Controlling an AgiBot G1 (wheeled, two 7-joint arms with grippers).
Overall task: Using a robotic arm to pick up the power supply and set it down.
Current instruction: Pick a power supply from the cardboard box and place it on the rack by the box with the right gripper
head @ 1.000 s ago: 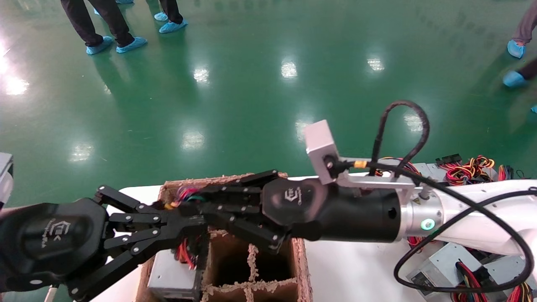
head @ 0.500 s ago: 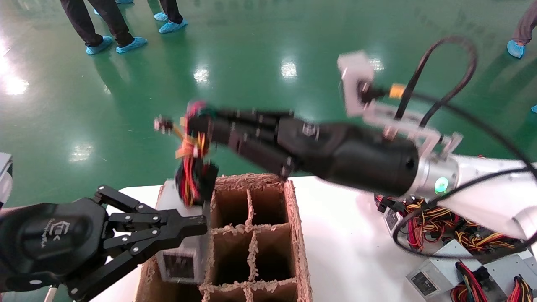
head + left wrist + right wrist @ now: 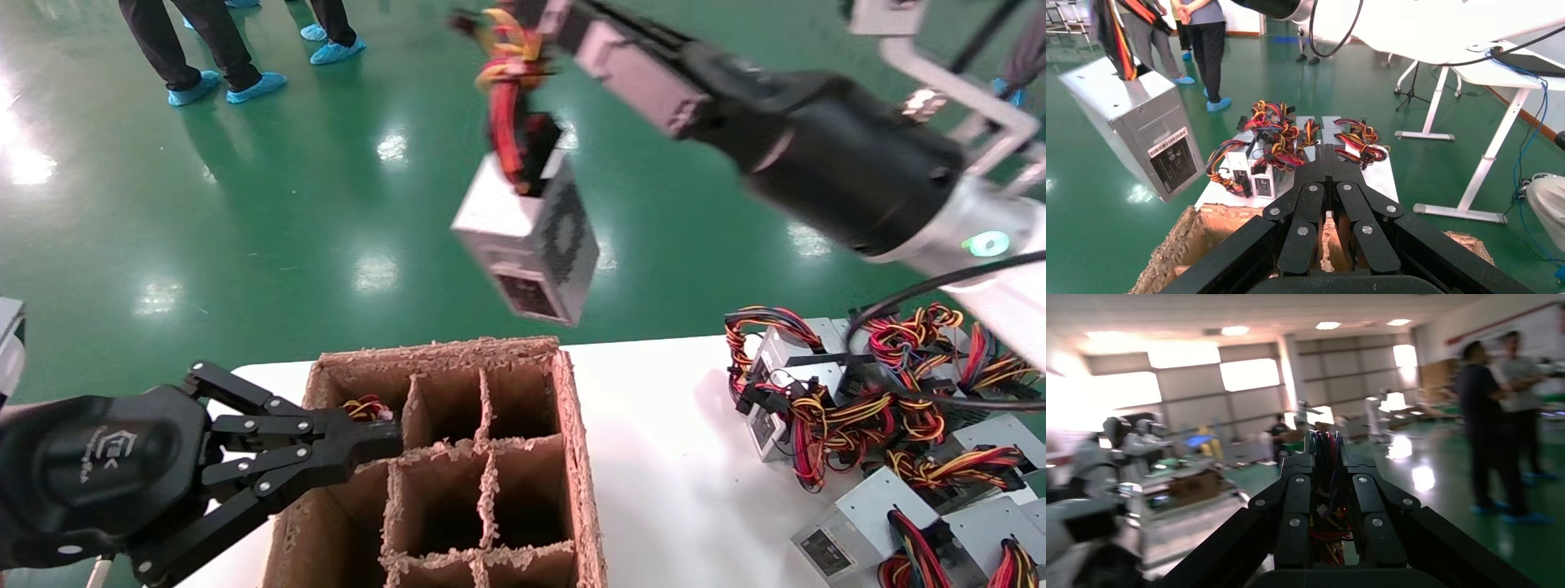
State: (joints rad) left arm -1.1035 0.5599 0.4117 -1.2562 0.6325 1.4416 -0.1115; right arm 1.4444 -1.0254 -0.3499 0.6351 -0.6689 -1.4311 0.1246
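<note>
While my right gripper (image 3: 539,16) pinches its wire bundle (image 3: 511,90), the power supply (image 3: 527,237) dangles below, high above the cardboard box (image 3: 572,425).

Grey, brown and green

The power supply (image 3: 527,233) is grey, with a black-and-white label and red, yellow and black wires (image 3: 508,77); the divider box (image 3: 458,465) is brown cardboard, the bench (image 3: 678,490) white, the floor (image 3: 286,204) glossy green.

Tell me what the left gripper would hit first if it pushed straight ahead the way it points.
Probably the cardboard box: the left gripper, shut, sits at its left rim pointing across the cells. Depth is unclear; it might skim above the dividers toward the pile of power supplies beyond.
</note>
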